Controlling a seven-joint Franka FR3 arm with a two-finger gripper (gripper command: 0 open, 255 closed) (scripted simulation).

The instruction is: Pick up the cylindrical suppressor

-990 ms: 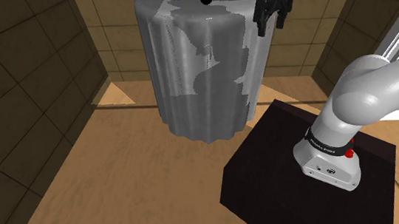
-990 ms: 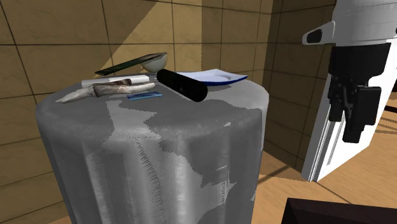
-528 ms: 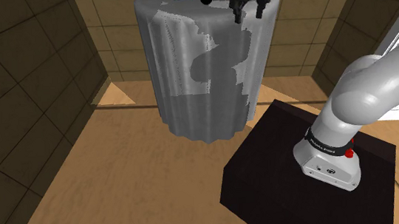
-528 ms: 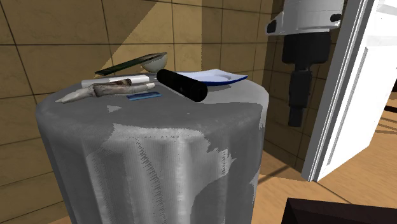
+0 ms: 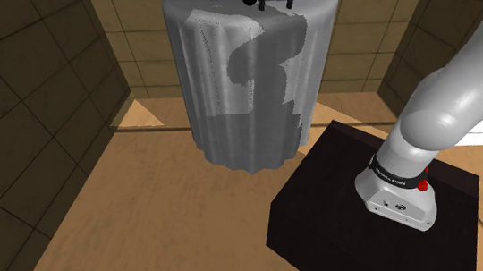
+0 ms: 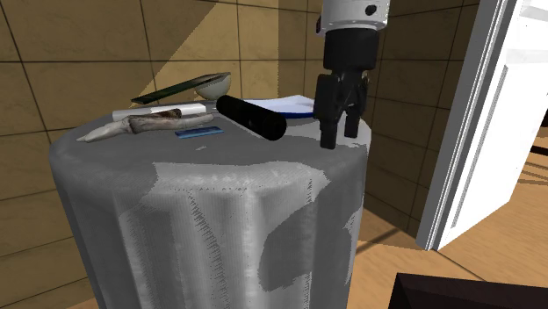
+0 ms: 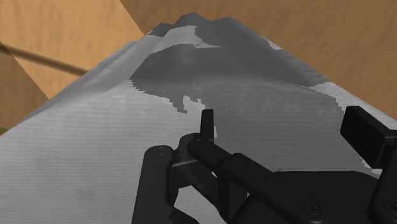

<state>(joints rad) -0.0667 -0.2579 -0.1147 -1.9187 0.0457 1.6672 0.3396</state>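
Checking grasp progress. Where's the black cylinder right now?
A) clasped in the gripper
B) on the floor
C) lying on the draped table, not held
C: the black cylinder lies on the draped table, and the gripper hangs beside it, fingers open, with a gap between.

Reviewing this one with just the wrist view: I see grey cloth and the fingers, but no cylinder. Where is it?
Observer: The black cylinder lies on its side on top of the draped table, to the second exterior view's left of the gripper.
Operator: Is the gripper touching it?
Observer: No, a strip of bare cloth shows between them in that view.
Operator: Anything crowding the cylinder?
Observer: A white and blue plate lies just behind it, and a small blue card lies on the cloth at its other side.
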